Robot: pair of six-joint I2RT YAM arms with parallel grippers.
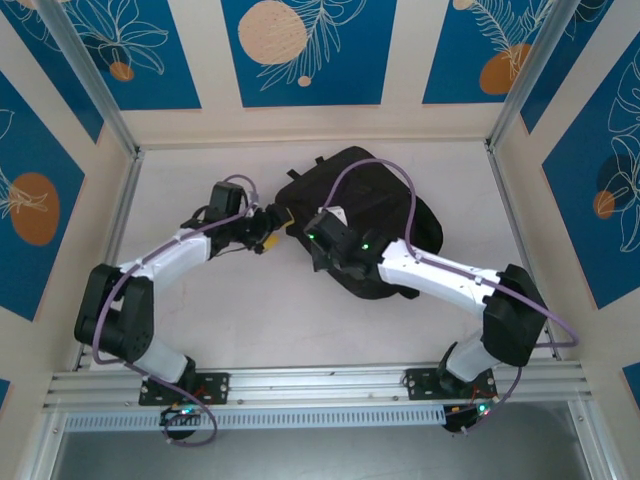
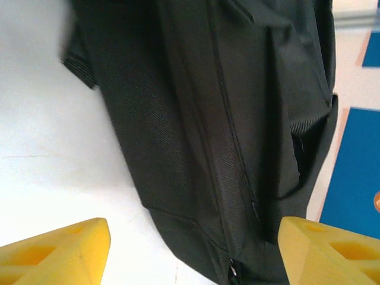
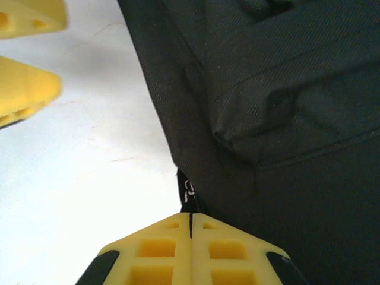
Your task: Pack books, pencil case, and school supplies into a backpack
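Right pincer (image 3: 191, 222) closed, black woven backpack (image 3: 285, 119)

Just one backpack (image 1: 385, 205) sitting there. Two arms as well: one left arm (image 1: 170, 250), one right arm (image 1: 450, 275).

The large soft black fabric backpack (image 1: 385, 200) lies on the white desk (image 1: 250, 320), the left tool (image 1: 277, 227) just left of it, the right tool (image 3: 191, 218) at its near-left edge.
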